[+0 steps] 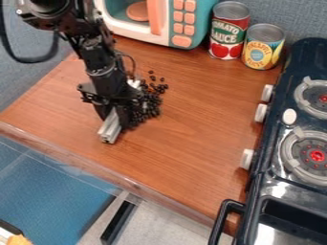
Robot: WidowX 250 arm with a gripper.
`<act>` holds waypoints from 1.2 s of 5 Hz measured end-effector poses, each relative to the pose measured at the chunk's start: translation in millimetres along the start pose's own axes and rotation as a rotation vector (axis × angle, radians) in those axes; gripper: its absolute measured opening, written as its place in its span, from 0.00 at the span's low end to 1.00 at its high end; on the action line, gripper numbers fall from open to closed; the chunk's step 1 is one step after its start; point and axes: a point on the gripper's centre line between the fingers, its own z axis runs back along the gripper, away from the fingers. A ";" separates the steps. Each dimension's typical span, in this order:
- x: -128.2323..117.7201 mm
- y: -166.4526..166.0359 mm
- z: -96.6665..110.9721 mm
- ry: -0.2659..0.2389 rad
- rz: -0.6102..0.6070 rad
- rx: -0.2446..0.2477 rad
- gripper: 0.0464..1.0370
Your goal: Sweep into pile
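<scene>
Small, dark, roundish pellets (152, 106), densely clustered, edges straggling.

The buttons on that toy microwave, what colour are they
The buttons are salmon orange, shown best in the camera view.

On the red-and-white can (228, 31), we read "TOMATO SAUCE" in capital letters across the label. On the yellow-and-blue can (262, 47) just beside it, we make out "PINEAPPLE" curving over the upper part of the label; we cannot tell the smaller word beneath it for certain.
</scene>
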 end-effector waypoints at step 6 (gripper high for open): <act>39.2 42.8 77.7 -0.096 -0.017 -0.027 0.35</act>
